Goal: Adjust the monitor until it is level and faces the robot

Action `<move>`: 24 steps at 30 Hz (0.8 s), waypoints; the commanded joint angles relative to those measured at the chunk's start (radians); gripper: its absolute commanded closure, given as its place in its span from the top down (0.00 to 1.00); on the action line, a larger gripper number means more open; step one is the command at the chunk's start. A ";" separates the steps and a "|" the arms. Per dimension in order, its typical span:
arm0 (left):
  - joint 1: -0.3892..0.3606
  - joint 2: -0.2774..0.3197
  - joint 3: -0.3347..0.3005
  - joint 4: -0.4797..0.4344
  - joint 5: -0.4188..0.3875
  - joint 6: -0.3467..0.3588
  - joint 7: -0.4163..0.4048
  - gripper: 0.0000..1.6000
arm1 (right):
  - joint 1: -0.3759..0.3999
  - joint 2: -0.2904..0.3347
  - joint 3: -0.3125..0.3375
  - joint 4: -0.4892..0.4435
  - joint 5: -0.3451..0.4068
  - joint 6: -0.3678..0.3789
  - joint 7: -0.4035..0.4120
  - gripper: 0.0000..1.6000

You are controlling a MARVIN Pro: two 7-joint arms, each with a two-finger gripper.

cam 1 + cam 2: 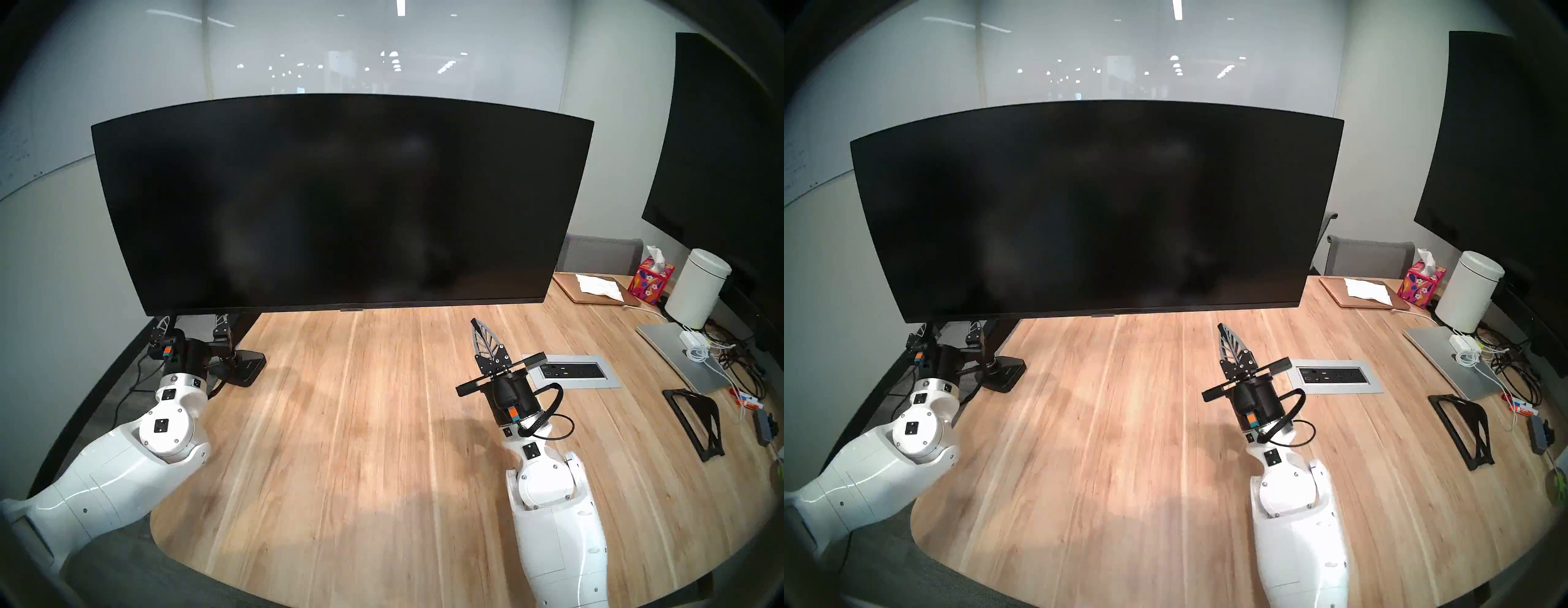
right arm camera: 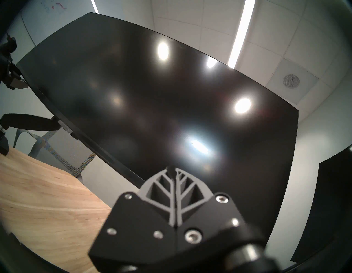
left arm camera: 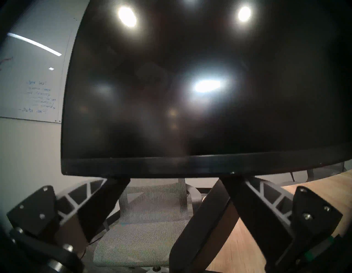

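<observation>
Head stereo left: the monitor is standing on its own stand above the back of the wooden counter, dark and roughly level. The left hand is being held spread wide just under its lower-left corner, gripping nothing.

Head stereo right: the right hand is being kept pressed closed and empty, tilted up, near the screen's bottom edge but apart from it.

Left wrist: the bezel is being framed right above both fingers.

Right wrist: the screen is being seen filling the view beyond the closed tips.
</observation>
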 commanded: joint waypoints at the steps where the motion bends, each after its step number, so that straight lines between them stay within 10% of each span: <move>1: -0.062 0.025 -0.040 -0.050 0.026 -0.018 -0.004 1.00 | 0.009 0.001 -0.002 -0.015 0.003 -0.005 -0.003 0.08; 24: -0.072 0.027 -0.042 -0.055 0.019 -0.011 -0.006 1.00 | 0.009 0.001 -0.002 -0.014 0.003 -0.005 -0.003 0.08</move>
